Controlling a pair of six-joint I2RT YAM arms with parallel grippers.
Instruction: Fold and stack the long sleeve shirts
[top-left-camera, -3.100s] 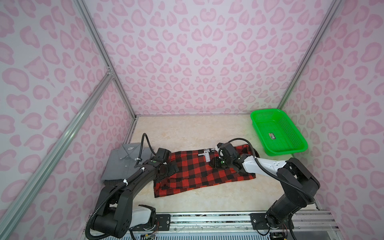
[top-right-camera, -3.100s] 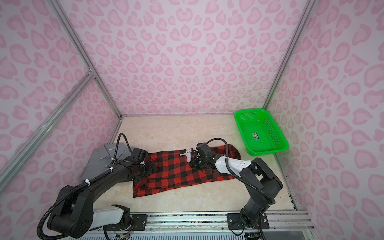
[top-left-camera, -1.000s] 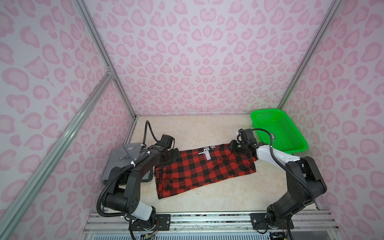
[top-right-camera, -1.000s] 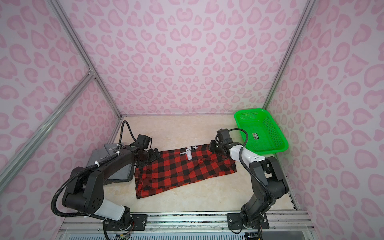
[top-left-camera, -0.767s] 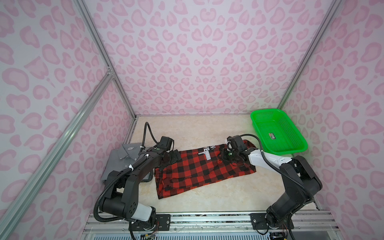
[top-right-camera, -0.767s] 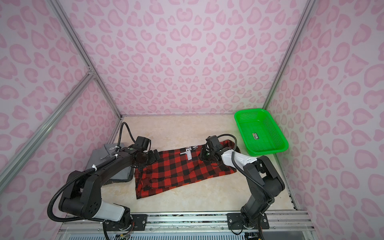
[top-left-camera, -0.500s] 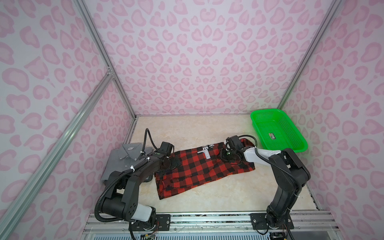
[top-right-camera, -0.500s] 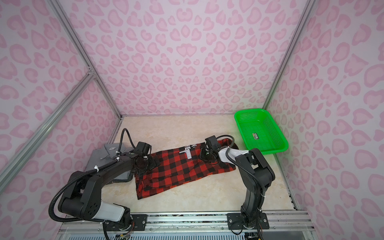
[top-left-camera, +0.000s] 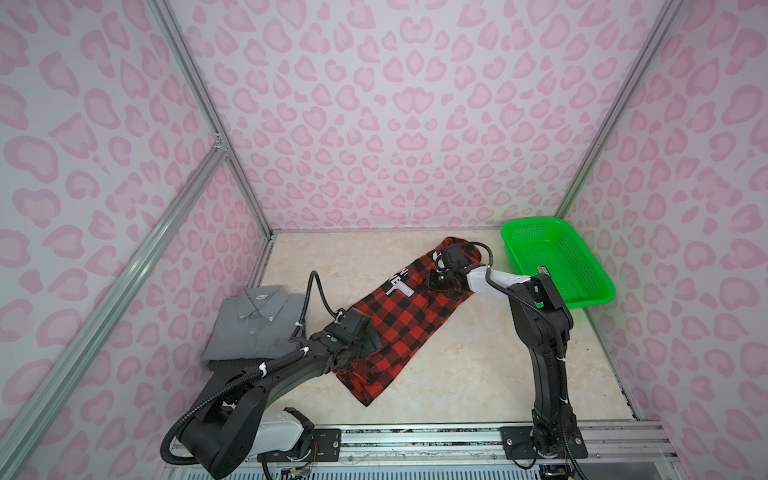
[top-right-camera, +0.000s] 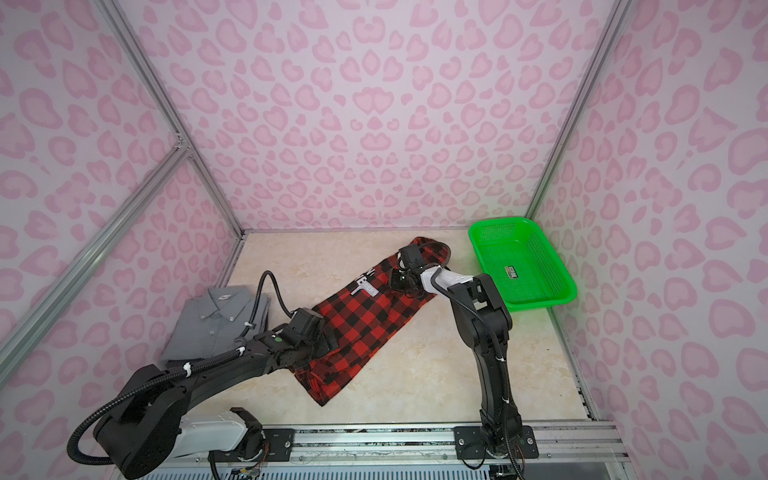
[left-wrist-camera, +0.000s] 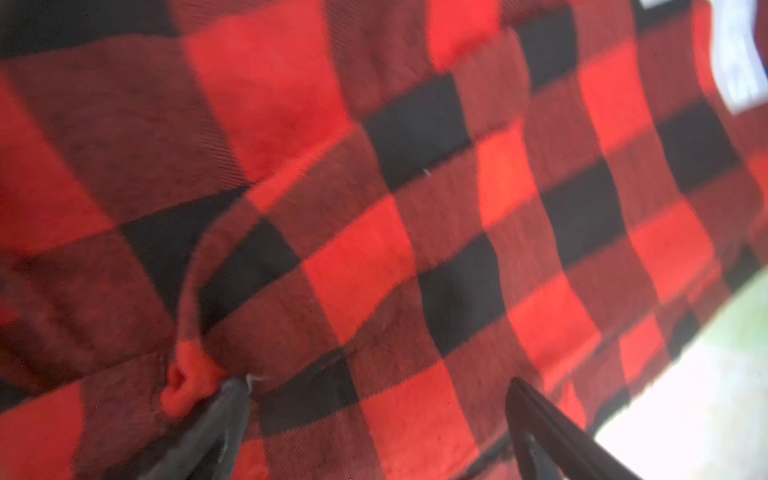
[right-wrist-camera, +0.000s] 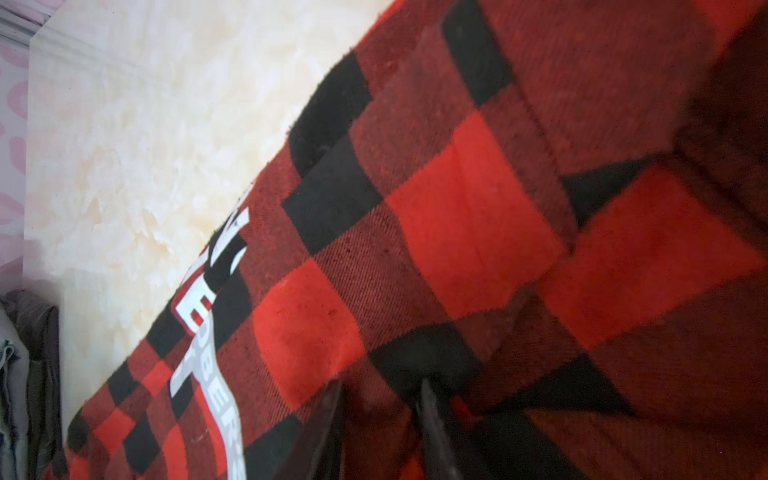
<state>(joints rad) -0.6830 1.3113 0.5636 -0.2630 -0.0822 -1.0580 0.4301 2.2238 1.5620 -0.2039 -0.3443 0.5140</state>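
In both top views the red-and-black checked shirt (top-left-camera: 399, 324) lies stretched across the worktop (top-left-camera: 457, 365) from 7 o'clock to 1 o'clock. The grey shirt (top-left-camera: 253, 324) sits folded at 9 o'clock. The left end effector (left-wrist-camera: 374, 390) rests on the checked shirt's 7 o'clock end, fingers spread wide, gripping nothing. The right end effector (right-wrist-camera: 382, 395), at the 1 o'clock end, pinches a fold of the checked cloth. A green basket (top-left-camera: 536, 224) stands at 2 o'clock.

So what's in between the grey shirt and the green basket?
Between the grey shirt and green basket lies the red-and-black checked shirt, in both top views.
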